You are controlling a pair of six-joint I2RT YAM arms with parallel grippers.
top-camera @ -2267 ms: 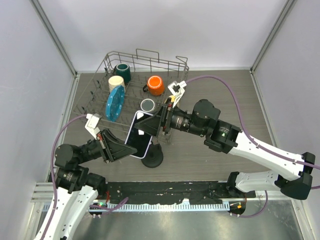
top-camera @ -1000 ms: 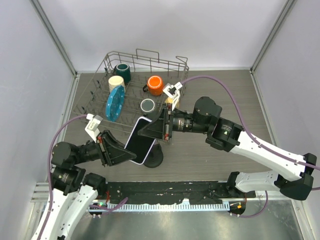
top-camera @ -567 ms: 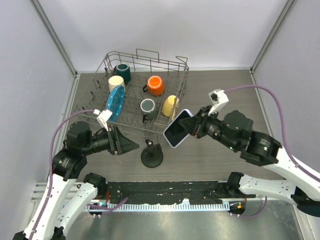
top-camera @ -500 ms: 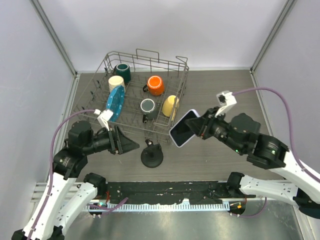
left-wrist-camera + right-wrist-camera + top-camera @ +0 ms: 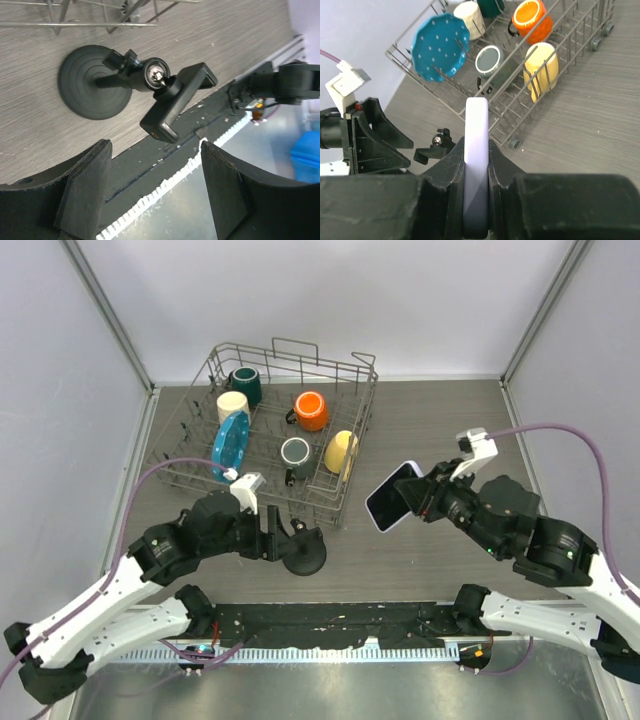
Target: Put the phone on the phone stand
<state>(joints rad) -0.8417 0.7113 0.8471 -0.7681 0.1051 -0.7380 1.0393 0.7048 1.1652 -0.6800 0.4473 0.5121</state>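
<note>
While the left gripper (image 5: 277, 538) hangs low over the table with its fingers (image 5: 85, 192) spread wide and nothing between them, the phone stand (image 5: 92, 82) sits just ahead of its fingertips, untouched. From the left wrist view, the stand's round base rests flat on the table. Its short arm rises to a ball joint, and the clamp cradle (image 5: 177, 100) tips out beyond that, framed between the two open fingers.

Behind the stand is a wire dish rack (image 5: 300, 358) holding mugs and a blue plate (image 5: 230, 445). It is no part of the job.

To the right, well apart from the stand, the phone (image 5: 393, 497) is carried off the table, tilted, screen facing up and to the left. The right gripper (image 5: 425, 498) is clamped on one end of it. The right wrist view shows the pale edge (image 5: 476, 135) standing upright between the pads, one pad on each broad face. Most of the body juts out ahead of the fingers.

Assessment: the phone is rigid and of modest weight, but its glass face is slick and breakable. A grip across the faces near one end is sound and leaves the far end free to enter the cradle. The stand looks light and may tip or slide, so the free gripper could brace its base.
</note>
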